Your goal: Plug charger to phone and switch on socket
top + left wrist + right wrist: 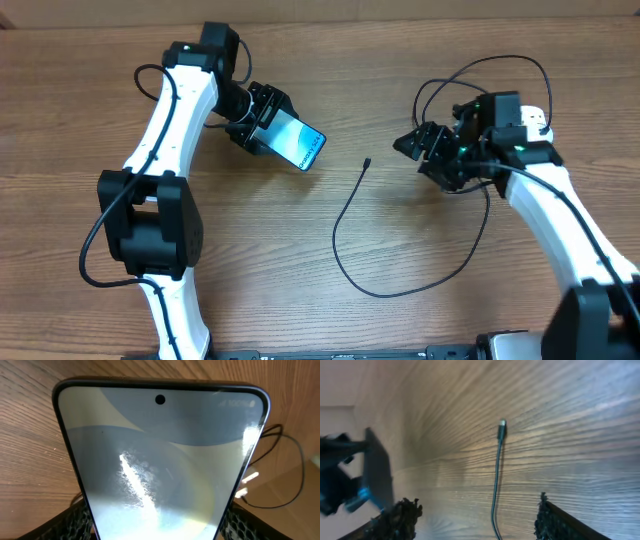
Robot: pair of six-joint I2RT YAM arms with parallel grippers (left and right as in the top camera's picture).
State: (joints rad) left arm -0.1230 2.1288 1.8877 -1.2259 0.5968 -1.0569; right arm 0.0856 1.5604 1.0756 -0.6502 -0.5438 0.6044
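Right end effector [475, 512] hangs released and empty, with the charger [496, 480] running between its spread fingers on the table [580, 435]. Seen from overhead, the connector tip [368, 161] lies near, between 8 and 9 o'clock. The best approach looks to be coming down low and pinching just behind that tip, keeping it straight. Left end effector [262, 126] is clenched on the phone [298, 142], farther out at 9 o'clock.

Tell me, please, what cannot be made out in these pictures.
- Socket: overhead, the right arm covers nearly all of it; switches unseen.
- Charger plug end: overhead, the cable runs under the same arm.
- Phone lower end: the left wrist view cuts it off; overhead, it shows, but its port can't be made out.
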